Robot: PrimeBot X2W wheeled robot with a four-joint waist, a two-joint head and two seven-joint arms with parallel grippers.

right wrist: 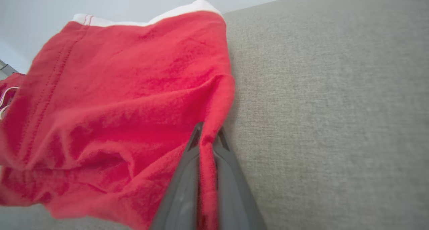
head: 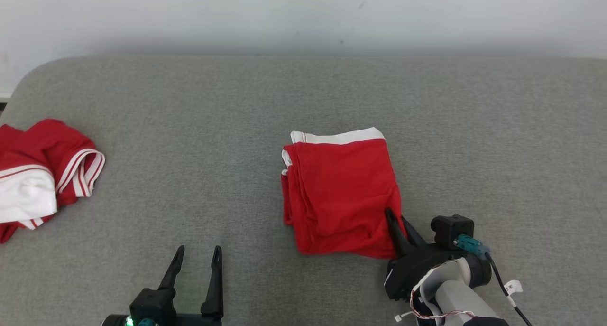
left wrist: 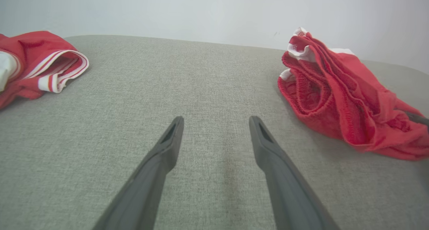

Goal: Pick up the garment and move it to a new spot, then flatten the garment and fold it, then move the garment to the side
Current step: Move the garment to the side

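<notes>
The folded red garment (head: 339,193) lies in the middle of the grey cushion (head: 189,103). The right claw (head: 397,217) is pressed together on its near right corner, pinching only a thin edge of cloth. Here I see the risk: pulled sideways by one corner, the layers may slide apart and the fold opens, or the edge slips out. The left claw (head: 198,248) is spread, holds nothing, and is well apart, so it gives no support.

bare surface (head: 189,126), folded garment (head: 339,193) centre, crumpled garment (head: 42,174) left
</notes>
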